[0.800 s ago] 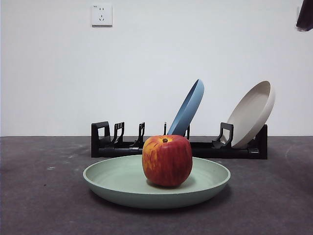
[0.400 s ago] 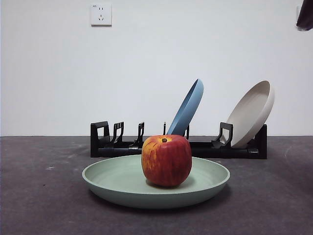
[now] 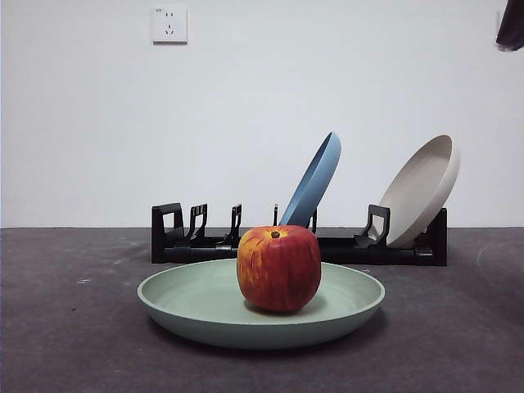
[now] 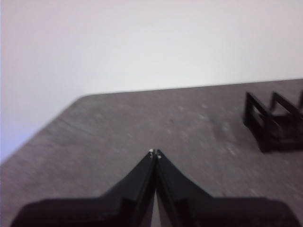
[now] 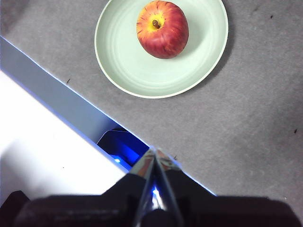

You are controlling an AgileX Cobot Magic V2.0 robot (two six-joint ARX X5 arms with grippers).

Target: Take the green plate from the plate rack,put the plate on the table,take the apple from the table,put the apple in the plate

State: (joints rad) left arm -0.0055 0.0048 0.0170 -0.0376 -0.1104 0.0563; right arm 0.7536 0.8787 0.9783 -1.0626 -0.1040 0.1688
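Look at the back of the scene and you see a blue plate [image 3: 313,179] standing on edge, leaning to the right. Well to its right, you find a cream plate [image 3: 422,191] tilted the same way. Behind both runs a plain white wall [image 3: 246,106], and high on it at the left you can spot a white power socket [image 3: 169,24].

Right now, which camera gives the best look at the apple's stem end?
The right wrist view: it looks down on the apple, so the stem and yellow hollow show fully, with the green plate all around it. The front view shows the apple side-on, the stem only as a dark nub. The left wrist view misses it entirely.
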